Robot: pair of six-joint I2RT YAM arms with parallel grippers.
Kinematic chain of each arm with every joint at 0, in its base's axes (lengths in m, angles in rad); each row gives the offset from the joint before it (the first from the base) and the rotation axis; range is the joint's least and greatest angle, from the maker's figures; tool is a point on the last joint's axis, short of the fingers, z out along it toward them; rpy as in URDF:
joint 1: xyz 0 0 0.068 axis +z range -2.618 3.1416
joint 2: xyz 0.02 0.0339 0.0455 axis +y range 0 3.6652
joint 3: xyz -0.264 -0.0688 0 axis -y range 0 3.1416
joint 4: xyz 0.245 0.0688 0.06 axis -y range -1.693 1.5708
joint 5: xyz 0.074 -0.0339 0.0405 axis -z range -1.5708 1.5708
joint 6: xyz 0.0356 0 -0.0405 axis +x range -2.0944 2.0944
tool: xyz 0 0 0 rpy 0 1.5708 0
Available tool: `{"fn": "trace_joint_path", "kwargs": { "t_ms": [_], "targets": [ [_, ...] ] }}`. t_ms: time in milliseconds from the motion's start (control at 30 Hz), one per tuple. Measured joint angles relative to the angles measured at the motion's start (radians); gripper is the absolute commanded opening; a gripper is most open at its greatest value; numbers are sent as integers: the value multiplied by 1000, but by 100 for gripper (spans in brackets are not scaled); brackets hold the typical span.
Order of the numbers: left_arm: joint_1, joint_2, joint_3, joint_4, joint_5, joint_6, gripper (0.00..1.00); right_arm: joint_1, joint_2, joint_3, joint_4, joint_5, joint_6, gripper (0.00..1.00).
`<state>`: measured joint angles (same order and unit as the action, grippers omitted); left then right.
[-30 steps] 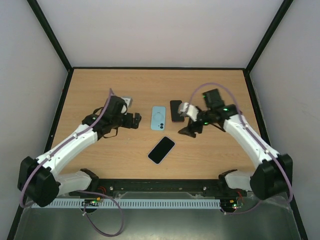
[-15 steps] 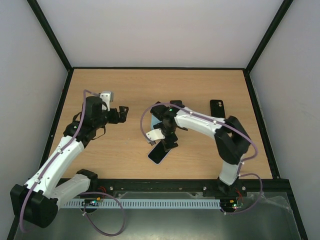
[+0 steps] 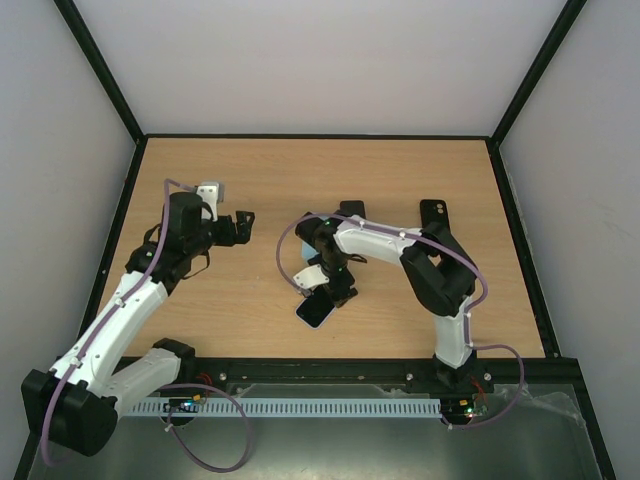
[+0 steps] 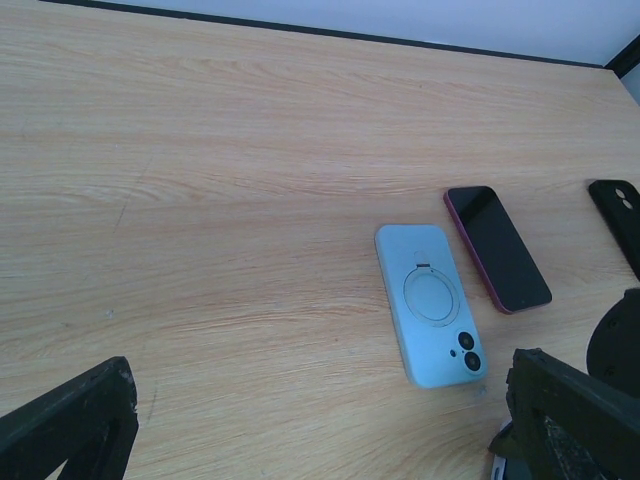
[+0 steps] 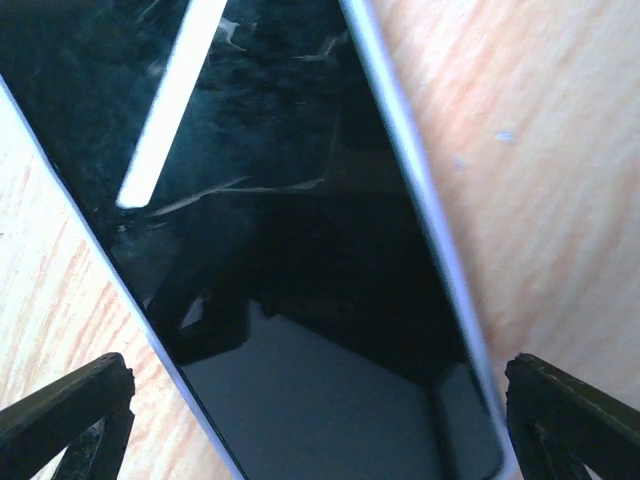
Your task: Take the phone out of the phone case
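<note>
Two wide-spread fingers (image 5: pixel 70 415) of my right gripper (image 3: pixel 338 290) straddle the phone (image 5: pixel 300 260), one past each long edge, neither clamped on it. It lies screen up in its pale lilac case (image 5: pixel 398 150), left of the black case (image 3: pixel 432 210) and nearer my bases. My left gripper (image 3: pixel 243 224) hangs further left of the black case, its fingers just as far apart and holding nothing. A dark red phone (image 4: pixel 497 248) lies just left of the black case, with a light blue case (image 4: pixel 430 305) to its left.
</note>
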<state>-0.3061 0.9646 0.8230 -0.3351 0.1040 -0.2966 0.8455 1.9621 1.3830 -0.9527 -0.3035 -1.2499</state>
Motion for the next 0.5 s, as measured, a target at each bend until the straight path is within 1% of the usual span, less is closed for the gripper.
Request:
{"fn": "trace_joint_path", "kwargs": {
  "t_ms": [167, 267, 367, 433, 500],
  "targets": [
    [4, 0, 0, 0, 0, 0, 100, 15, -36, -89, 15, 1, 9, 100],
    [4, 0, 0, 0, 0, 0, 100, 24, -66, -126, 11, -22, 31, 94],
    [9, -1, 0, 0, 0, 0, 100, 32, -79, -145, 24, -44, 90, 94],
    [10, -2, 0, 0, 0, 0, 100, 44, -98, -180, 65, -50, 160, 96],
    [11, -3, 0, 0, 0, -1, 100, 63, -126, -219, 111, -48, 237, 95]
  ]
}}
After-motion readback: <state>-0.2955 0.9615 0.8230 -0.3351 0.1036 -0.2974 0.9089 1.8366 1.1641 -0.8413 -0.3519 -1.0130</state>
